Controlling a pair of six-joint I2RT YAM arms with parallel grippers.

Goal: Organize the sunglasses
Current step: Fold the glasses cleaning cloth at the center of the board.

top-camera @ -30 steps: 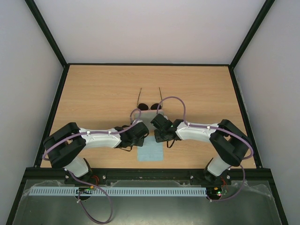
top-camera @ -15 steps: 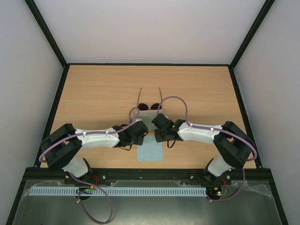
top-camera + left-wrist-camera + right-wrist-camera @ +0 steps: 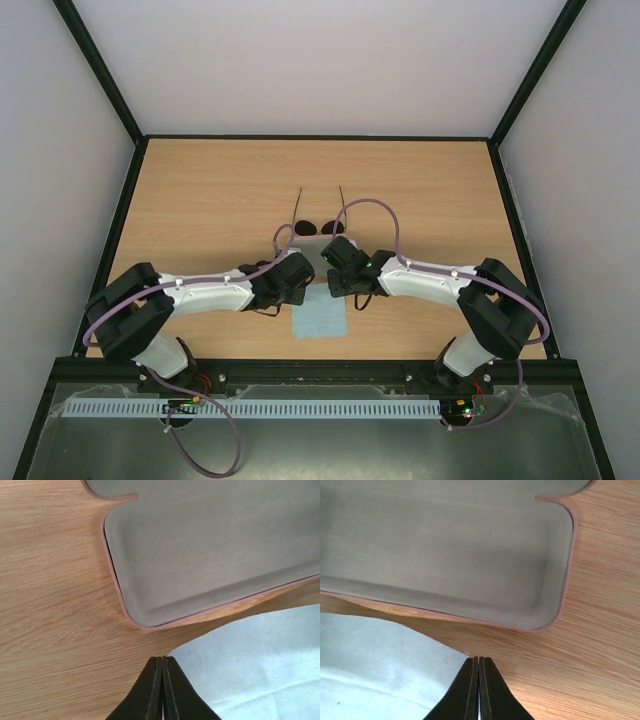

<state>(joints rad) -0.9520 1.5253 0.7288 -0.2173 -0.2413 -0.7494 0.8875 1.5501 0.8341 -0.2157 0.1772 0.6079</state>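
Dark sunglasses (image 3: pixel 318 228) lie beyond open pink case (image 3: pixel 200 555).

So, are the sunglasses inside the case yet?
No, the sunglasses lie on the table, and the open case shows only its grey lining.

Top view: the pink open case (image 3: pixel 318 268) with grey lining has its sides under both wrists; its middle shows between them. The light blue square cloth (image 3: pixel 321 322) has only its far corners covered. The dark wire-framed sunglasses (image 3: pixel 318 227) are too small for frame detail.

Left wrist view: case (image 3: pixel 210 555) cut off top and right; cloth (image 3: pixel 260 670) right and bottom.

Right wrist view: case (image 3: pixel 445 545) cut off top and left; cloth (image 3: pixel 375 670) left and bottom.
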